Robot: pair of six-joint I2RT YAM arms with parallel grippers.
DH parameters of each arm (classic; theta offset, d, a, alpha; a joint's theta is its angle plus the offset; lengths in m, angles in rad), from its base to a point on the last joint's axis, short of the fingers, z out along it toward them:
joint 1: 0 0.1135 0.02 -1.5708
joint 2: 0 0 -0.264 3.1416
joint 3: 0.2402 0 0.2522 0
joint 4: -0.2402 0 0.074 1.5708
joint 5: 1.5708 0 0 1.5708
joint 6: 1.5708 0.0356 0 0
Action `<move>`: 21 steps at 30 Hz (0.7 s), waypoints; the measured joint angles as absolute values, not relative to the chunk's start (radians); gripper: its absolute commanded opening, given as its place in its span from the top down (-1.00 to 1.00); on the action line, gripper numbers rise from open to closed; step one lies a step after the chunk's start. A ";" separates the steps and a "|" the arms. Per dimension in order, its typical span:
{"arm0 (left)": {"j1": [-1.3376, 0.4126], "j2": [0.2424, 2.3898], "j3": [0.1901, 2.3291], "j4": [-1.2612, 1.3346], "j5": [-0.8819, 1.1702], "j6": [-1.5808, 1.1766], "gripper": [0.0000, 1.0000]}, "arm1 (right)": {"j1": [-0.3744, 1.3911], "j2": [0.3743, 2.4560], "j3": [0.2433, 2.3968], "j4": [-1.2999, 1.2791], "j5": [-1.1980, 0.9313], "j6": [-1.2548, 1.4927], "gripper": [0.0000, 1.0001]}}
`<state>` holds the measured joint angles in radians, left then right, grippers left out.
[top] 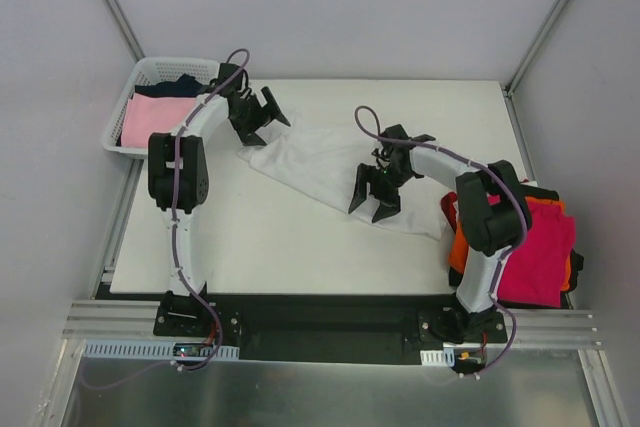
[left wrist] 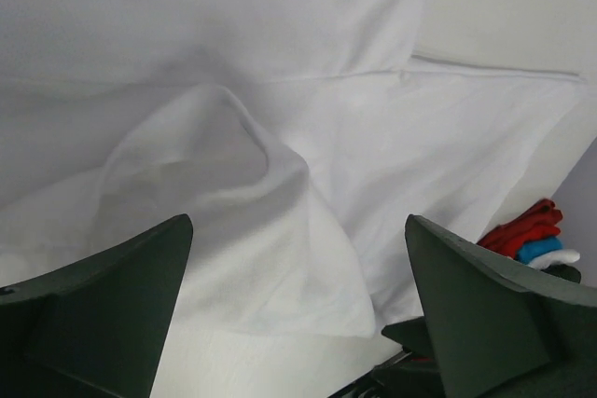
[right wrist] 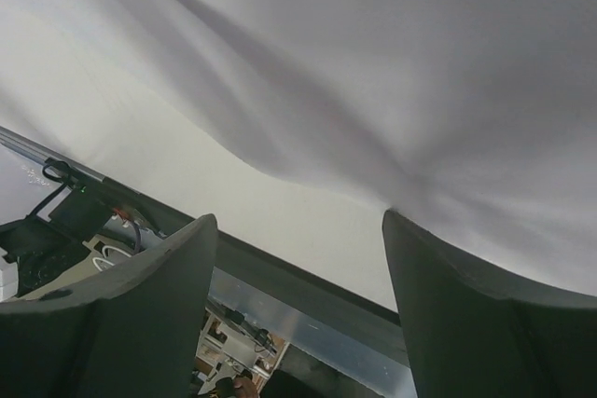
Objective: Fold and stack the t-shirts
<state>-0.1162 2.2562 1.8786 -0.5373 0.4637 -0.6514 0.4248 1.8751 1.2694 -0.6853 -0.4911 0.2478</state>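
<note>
Top view: the white t-shirt point(top: 320, 162) lies rumpled on the table point(top: 260, 237), long axis running diagonally from far-left to near-right. The left gripper point(top: 262, 115) is nearest the far-left end and the right gripper point(top: 375, 195) sits over the near-right half. Left wrist view: jaws spread wide, nothing in them, bunched cloth right ahead. Right wrist view: jaws apart and empty too, with the shirt's edge just past the fingers.

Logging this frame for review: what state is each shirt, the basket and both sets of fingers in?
white t-shirt: unfolded, rumpled on the table
left gripper: fingers open, empty
right gripper: fingers open, empty
basket: holds pink shirt and navy shirt
magenta shirt: topping the right-hand pile
orange shirt: beneath it
</note>
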 measured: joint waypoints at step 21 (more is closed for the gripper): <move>-0.109 1.935 1.461 -0.538 0.342 -0.531 -0.99 | 0.437 1.792 1.149 -0.586 -0.501 0.307 -0.50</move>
